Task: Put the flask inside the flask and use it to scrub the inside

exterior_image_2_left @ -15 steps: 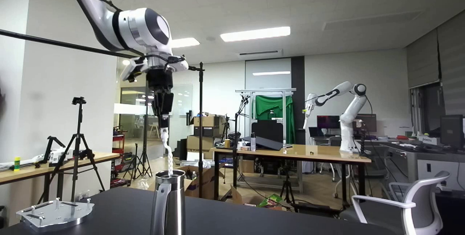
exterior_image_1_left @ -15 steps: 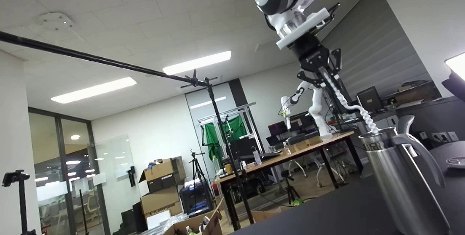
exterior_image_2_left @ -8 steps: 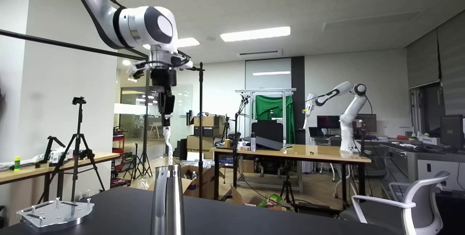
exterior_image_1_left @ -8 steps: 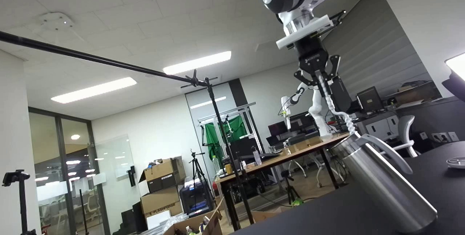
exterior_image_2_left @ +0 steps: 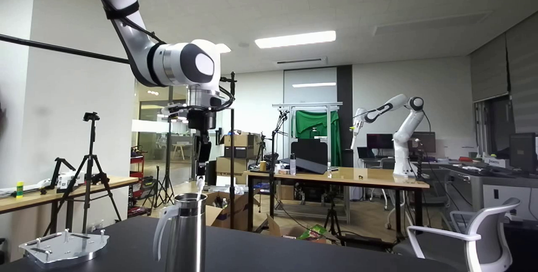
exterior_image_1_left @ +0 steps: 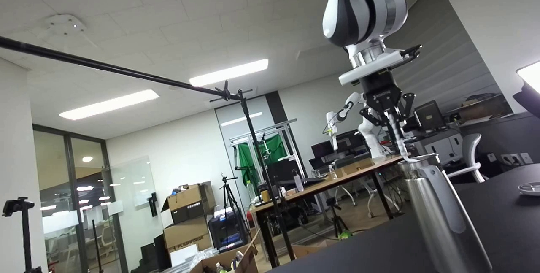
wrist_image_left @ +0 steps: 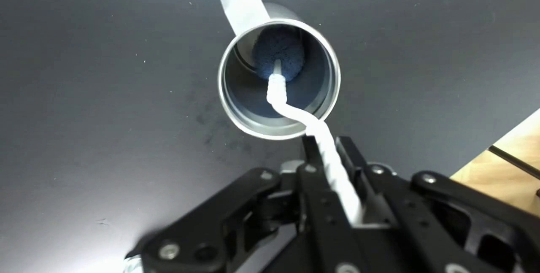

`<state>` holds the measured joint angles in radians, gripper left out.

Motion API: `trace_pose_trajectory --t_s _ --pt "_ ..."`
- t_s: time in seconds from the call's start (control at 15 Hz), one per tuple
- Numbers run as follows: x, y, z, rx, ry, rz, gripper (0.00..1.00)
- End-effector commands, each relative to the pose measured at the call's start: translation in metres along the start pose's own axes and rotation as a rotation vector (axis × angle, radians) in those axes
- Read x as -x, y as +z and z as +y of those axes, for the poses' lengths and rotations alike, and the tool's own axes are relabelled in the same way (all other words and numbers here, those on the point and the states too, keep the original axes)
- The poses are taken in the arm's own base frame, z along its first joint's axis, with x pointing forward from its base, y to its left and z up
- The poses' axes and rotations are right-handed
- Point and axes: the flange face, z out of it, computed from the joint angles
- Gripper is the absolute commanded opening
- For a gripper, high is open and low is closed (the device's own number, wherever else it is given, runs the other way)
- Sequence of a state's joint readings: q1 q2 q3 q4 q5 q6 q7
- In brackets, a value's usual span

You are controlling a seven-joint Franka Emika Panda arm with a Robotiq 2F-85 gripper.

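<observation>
Clenched the brush by its white handle in the claw, with its blue head inside the flask toward twelve o'clock in the wrist view; looked done inserting, likely had scrubbing to finish

Ceiling lights glare white in both exterior views. In the wrist view, a reflection bleaches the worktop at lower left, and the jaws look soft.
</observation>
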<state>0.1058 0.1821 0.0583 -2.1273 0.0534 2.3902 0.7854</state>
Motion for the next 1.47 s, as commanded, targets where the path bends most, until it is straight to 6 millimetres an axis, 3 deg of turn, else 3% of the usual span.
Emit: trace_pose_trajectory --t_s 0.0,0.27,0.6,0.73,0.93,1.27,1.4 --pt "0.006 -0.025 -0.012 0.023 -0.015 0.03 0.04" --pt "0.022 -0.047 -0.027 0.057 -0.076 0.049 0.04" --pt "0.064 -0.108 -0.043 0.147 -0.2 0.076 0.04" --pt "0.07 -0.113 -0.045 0.147 -0.234 0.051 0.04" --pt "0.061 -0.084 -0.037 0.122 -0.21 -0.003 0.04" --pt "0.026 0.011 -0.019 0.102 -0.123 -0.105 0.04" --pt "0.017 0.032 -0.016 0.103 -0.109 -0.131 0.04"
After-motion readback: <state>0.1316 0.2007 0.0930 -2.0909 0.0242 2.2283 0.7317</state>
